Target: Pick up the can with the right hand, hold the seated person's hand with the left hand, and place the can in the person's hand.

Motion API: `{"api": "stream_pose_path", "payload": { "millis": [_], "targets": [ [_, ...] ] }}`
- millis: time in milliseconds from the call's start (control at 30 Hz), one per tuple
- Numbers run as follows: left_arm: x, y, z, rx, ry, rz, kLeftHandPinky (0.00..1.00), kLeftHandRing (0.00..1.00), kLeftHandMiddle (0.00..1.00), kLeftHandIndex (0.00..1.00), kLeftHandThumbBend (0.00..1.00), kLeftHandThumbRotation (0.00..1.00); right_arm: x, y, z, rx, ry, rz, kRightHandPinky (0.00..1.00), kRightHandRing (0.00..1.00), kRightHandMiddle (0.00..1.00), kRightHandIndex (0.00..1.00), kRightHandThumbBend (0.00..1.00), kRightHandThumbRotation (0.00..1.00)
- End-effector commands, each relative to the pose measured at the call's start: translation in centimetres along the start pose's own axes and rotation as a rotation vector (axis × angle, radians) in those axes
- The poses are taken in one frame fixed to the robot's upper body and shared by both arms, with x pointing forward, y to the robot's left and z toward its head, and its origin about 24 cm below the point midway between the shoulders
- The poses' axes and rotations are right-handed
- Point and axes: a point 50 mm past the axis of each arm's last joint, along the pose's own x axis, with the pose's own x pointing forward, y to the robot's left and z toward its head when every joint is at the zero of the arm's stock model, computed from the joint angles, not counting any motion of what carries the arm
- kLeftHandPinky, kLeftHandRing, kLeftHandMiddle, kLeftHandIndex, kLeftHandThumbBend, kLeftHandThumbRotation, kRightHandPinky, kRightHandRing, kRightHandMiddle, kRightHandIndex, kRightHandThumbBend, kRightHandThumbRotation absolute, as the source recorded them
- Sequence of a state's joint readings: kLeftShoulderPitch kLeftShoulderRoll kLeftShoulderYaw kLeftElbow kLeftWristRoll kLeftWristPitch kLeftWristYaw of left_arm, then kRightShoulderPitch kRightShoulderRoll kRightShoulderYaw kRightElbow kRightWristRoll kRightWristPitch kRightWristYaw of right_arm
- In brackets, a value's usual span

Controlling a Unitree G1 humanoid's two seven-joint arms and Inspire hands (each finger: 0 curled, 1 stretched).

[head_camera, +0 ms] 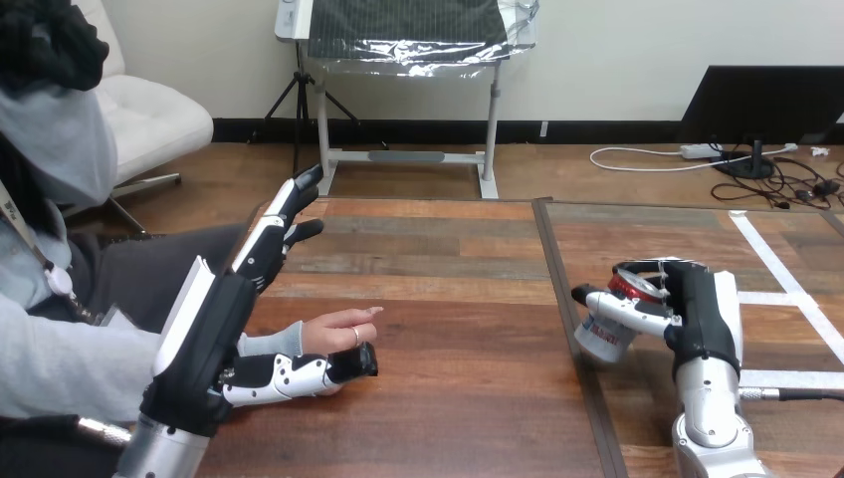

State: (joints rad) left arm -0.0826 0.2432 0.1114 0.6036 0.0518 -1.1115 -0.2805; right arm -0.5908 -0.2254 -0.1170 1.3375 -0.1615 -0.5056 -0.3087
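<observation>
A silver can [609,334] with a red top is at the right of the table, tilted, with my right hand [702,309] shut round it, fingers and thumb wrapped over its top and side. My left hand [214,319] is at the left, open, its fingers [279,224] straight and pointing away from me. The person's hand [338,329] reaches in from the left and lies low over the table beside my left palm. My left thumb [299,373] stretches along its near side, touching or nearly touching it, not curled round it.
The wooden table [448,299] has a dark seam [562,289] running front to back between the two hands. White tape lines [786,284] mark the right section near the can. The person's sleeve [70,358] fills the near left corner.
</observation>
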Motion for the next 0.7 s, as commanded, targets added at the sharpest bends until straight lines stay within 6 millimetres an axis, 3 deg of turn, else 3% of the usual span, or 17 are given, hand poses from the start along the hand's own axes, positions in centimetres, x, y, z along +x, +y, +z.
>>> {"api": "stream_pose_path", "payload": {
  "millis": [0, 667],
  "targets": [
    [1.46, 1.26, 0.38, 0.050, -0.037, 0.027, 0.87, 0.95, 0.97, 0.95, 1.00, 0.48, 2.33, 0.33, 6.91, 0.060, -0.252, -0.019, 0.36, 0.41, 0.48, 0.50, 0.81, 0.00],
    [1.47, 1.42, 0.36, 0.068, -0.030, 0.042, 0.84, 0.94, 0.97, 0.95, 1.00, 0.49, 2.23, 0.50, 7.12, 0.036, -0.280, -0.014, 0.38, 0.43, 0.49, 0.51, 0.81, 0.00]
  ]
}}
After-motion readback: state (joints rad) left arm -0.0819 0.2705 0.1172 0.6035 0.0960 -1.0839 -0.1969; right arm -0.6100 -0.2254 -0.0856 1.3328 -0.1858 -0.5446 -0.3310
